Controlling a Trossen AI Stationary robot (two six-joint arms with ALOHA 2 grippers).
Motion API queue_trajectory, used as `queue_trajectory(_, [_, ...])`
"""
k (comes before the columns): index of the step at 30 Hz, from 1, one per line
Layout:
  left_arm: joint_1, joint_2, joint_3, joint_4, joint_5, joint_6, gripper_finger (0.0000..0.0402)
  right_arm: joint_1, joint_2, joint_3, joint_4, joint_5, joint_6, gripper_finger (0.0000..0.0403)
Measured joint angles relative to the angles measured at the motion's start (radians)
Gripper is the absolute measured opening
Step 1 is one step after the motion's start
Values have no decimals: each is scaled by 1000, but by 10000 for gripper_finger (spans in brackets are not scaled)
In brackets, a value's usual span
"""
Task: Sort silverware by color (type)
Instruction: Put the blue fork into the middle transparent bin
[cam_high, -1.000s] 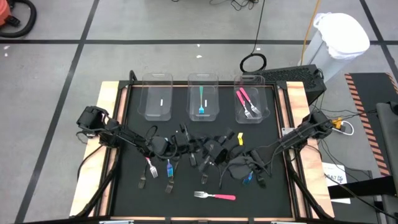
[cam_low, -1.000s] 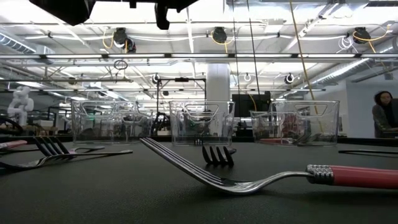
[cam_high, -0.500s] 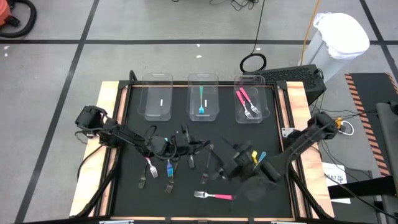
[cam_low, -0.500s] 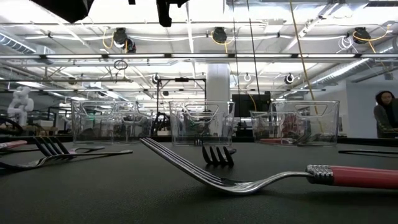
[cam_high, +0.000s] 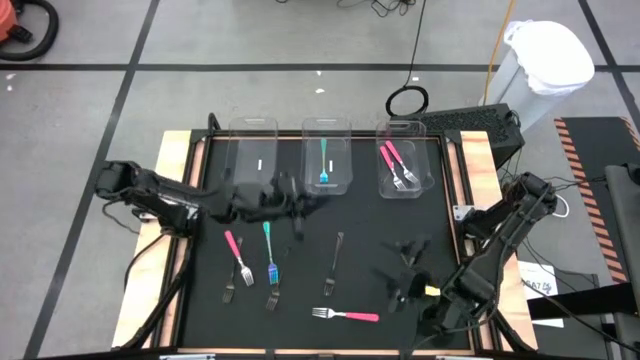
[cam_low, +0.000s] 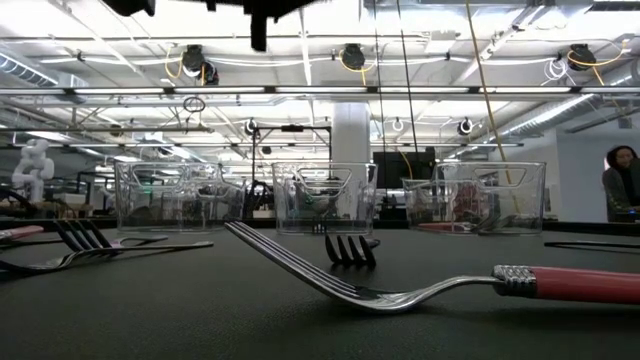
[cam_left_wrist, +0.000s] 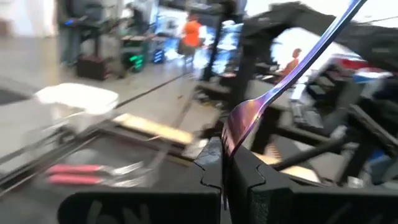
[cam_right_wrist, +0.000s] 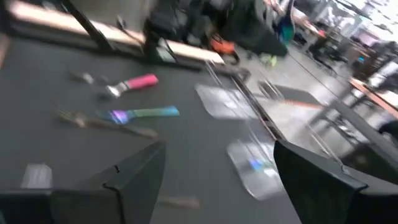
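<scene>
My left gripper (cam_high: 298, 205) hangs in front of the left and middle clear bins, shut on a purple-blue fork (cam_left_wrist: 292, 68). My right gripper (cam_high: 405, 275) is over the table's near right part, open with nothing between its fingers (cam_right_wrist: 137, 174). Flat on the black mat lie a pink-handled fork (cam_high: 237, 258), a teal-handled fork (cam_high: 270, 262), a dark fork (cam_high: 333, 262) and another pink-handled fork (cam_high: 345, 315). The middle bin holds a teal fork (cam_high: 324, 165); the right bin holds pink forks (cam_high: 397, 165). My left gripper pinches the purple-blue fork between its two fingers at the widened head end (cam_left_wrist: 235, 127). The fingers come level from the table's left. The fork juts out past the fingertips, its thin handle (cam_left_wrist: 323, 34) slanting away, lifted clear of the mat.
Three clear bins (cam_high: 253, 155) stand in a row along the mat's far edge. A wooden rim (cam_high: 180, 150) frames the mat. In the low view the near pink fork (cam_low: 570, 283) lies close in front, with dark tines (cam_low: 350, 250) behind it.
My left gripper has risen and gone toward the far edge with the purple-blue fork, from the mat's middle to just in front of the bins. My right arm has swung from the mat's middle toward the near right corner. The dark fork at the middle now shows uncovered.
</scene>
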Motion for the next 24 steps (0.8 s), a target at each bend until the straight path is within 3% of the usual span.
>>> queue_trajectory(5, [161, -12, 0, -101, 141, -116, 0, 8, 1, 0, -374, 11, 302, 293])
queue_trajectory(9, [273, 20, 0, -111, 310, -199, 0, 10, 0, 0, -511, 59, 450, 293])
queue_trajectory(14, [367, 48, 0, -113, 424, -227, 0, 11, 1, 0, -516, 49, 460, 293])
queue_trajectory(24, [405, 49, 0, -119, 388, -220, 0, 11, 1, -53, -423, 25, 462, 293])
